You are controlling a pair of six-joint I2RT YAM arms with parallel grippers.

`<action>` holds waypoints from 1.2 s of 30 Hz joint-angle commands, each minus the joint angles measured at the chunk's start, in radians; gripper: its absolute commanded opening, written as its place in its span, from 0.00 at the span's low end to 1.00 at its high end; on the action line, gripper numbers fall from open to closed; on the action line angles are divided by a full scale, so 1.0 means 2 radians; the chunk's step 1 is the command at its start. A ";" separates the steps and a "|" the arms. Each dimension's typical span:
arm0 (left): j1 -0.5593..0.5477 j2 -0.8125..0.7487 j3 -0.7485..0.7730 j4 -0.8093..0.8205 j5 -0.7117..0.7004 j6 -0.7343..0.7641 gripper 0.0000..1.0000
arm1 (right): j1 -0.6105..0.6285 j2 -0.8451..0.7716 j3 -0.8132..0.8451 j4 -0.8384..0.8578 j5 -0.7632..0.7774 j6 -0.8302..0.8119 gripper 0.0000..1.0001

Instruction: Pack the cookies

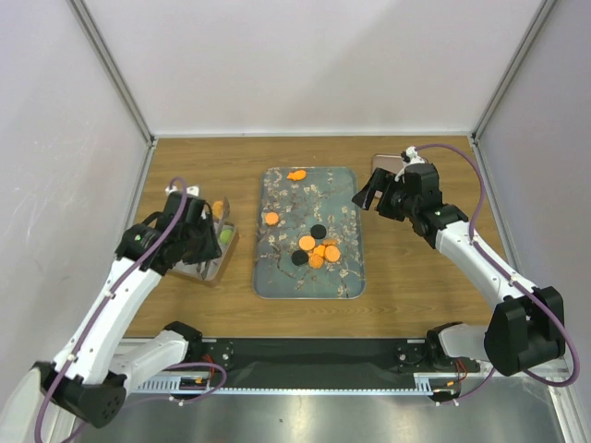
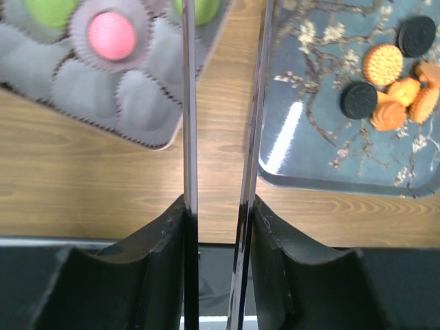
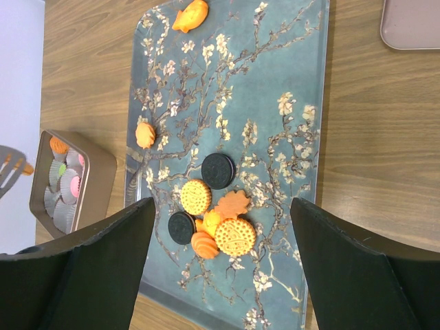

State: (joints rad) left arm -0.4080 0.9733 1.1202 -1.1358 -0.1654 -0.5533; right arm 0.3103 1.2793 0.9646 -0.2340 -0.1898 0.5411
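Several orange and two black cookies lie on the floral grey tray, most of them clustered near its front right. One irregular orange piece lies at the far edge. A pink cookie and green ones sit in paper cups in the tin. My left gripper is shut on metal tongs above the tin's right side; the tong tips are out of the left wrist view. My right gripper is wide open and empty, high over the tray's far right.
The tin stands left of the tray with several empty grey cups. A pinkish flat lid lies at the far right, behind the right gripper. White walls enclose the wooden table on three sides.
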 commanded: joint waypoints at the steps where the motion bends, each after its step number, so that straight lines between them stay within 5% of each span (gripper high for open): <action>1: 0.025 -0.031 -0.014 -0.021 -0.011 -0.010 0.41 | 0.001 -0.001 0.011 0.012 0.000 -0.003 0.87; 13: 0.053 -0.058 -0.094 -0.007 0.024 -0.042 0.41 | 0.001 0.001 0.011 0.013 -0.006 -0.001 0.87; 36: 0.056 -0.039 -0.131 0.016 0.042 -0.033 0.41 | 0.001 -0.001 0.011 0.013 -0.006 -0.002 0.87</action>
State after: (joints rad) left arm -0.3042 0.8986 0.8650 -1.1389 -0.0963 -0.6209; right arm 0.3103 1.2804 0.9646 -0.2340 -0.1928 0.5415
